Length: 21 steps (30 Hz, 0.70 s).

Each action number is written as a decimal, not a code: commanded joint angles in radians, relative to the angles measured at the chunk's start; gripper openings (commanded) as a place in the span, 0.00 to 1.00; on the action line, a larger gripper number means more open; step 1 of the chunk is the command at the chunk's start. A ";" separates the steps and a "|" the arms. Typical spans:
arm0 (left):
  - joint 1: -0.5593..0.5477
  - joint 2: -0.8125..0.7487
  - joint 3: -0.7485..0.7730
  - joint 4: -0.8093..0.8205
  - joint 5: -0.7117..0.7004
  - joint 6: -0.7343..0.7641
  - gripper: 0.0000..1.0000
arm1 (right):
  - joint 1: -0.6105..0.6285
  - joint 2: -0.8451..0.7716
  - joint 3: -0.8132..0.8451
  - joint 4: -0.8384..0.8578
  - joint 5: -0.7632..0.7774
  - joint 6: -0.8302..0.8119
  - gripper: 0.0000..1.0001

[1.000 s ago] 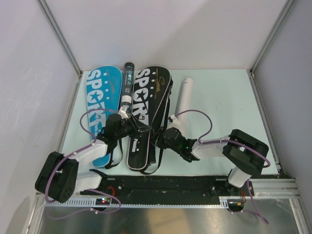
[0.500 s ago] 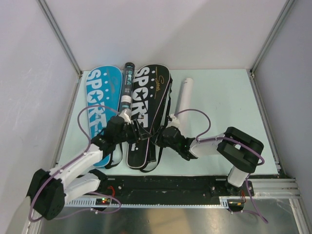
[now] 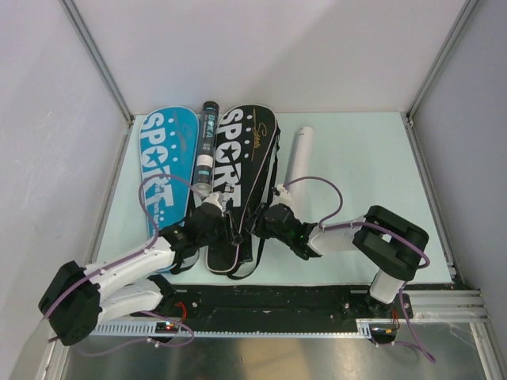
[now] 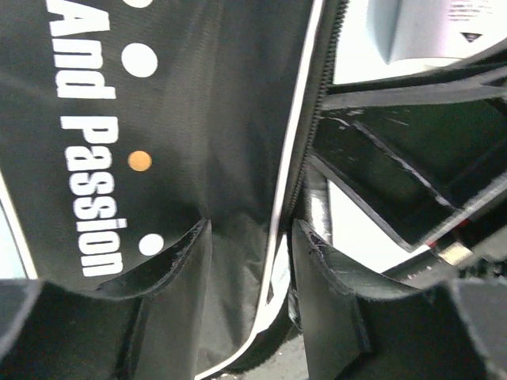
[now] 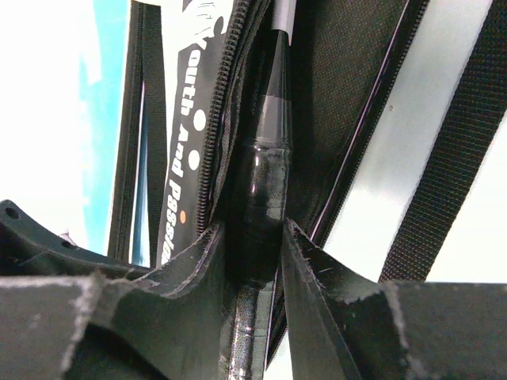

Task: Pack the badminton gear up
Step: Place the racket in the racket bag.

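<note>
The black "SPORT" racket cover (image 3: 242, 166) lies in the middle of the table, its zip open along the right side. My right gripper (image 5: 252, 226) is shut on the racket's black wrapped handle (image 5: 269, 170), which sticks out of the open zip (image 5: 212, 142). The rest of the racket is hidden inside. My left gripper (image 4: 249, 229) stands open over the cover's lower edge, with the white-piped flap (image 4: 277, 198) loose between its fingers. From above, the left gripper (image 3: 225, 227) and the right gripper (image 3: 260, 224) sit close together. A blue cover (image 3: 162, 166), a black teal-printed tube (image 3: 207, 131) and a white tube (image 3: 298, 154) lie alongside.
A black webbing strap (image 5: 444, 158) trails off the cover's right side onto the pale green table (image 3: 356, 174). Grey walls and metal posts (image 3: 103, 71) close in the sides and back. The arms' black base rail (image 3: 269, 299) runs along the near edge.
My left arm has stretched lower and moved its gripper down along the black cover, and its jaws have widened. The right gripper holds the handle almost unmoved.
</note>
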 commanded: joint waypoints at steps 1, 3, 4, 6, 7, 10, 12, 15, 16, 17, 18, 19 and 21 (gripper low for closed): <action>-0.018 0.049 0.012 -0.003 -0.098 0.030 0.47 | -0.005 0.001 0.045 0.080 0.002 0.002 0.35; -0.026 0.066 0.019 -0.003 -0.108 0.035 0.43 | -0.006 0.000 0.045 0.074 -0.001 0.003 0.35; -0.027 0.071 0.022 -0.003 -0.112 0.038 0.40 | -0.007 -0.001 0.045 0.073 -0.009 0.001 0.37; -0.029 0.076 0.027 -0.003 -0.116 0.042 0.32 | -0.007 -0.004 0.045 0.068 -0.032 -0.007 0.43; -0.029 0.077 0.030 -0.002 -0.114 0.045 0.26 | -0.007 -0.006 0.045 0.060 -0.046 -0.008 0.45; -0.030 0.061 0.032 -0.002 -0.101 0.046 0.06 | -0.004 -0.008 0.045 0.015 -0.091 -0.005 0.50; -0.031 0.043 0.031 -0.001 -0.086 0.041 0.02 | 0.001 -0.012 0.043 -0.015 -0.114 -0.003 0.50; -0.030 0.011 0.030 -0.001 -0.062 0.027 0.00 | 0.007 -0.023 0.029 -0.021 -0.135 0.002 0.49; -0.030 -0.002 0.027 -0.001 -0.053 0.022 0.00 | 0.008 -0.029 0.026 -0.017 -0.140 0.003 0.48; -0.030 -0.013 0.025 -0.002 -0.046 0.016 0.00 | 0.009 -0.034 0.023 -0.016 -0.147 0.003 0.47; -0.030 -0.025 0.023 -0.001 -0.043 0.012 0.00 | 0.010 -0.041 0.021 -0.019 -0.150 0.005 0.48; -0.030 -0.038 0.020 -0.001 -0.040 0.007 0.00 | 0.012 -0.048 0.020 -0.022 -0.157 0.006 0.51; -0.031 -0.060 0.012 -0.002 -0.039 0.000 0.00 | 0.018 -0.065 0.018 -0.040 -0.160 -0.006 0.63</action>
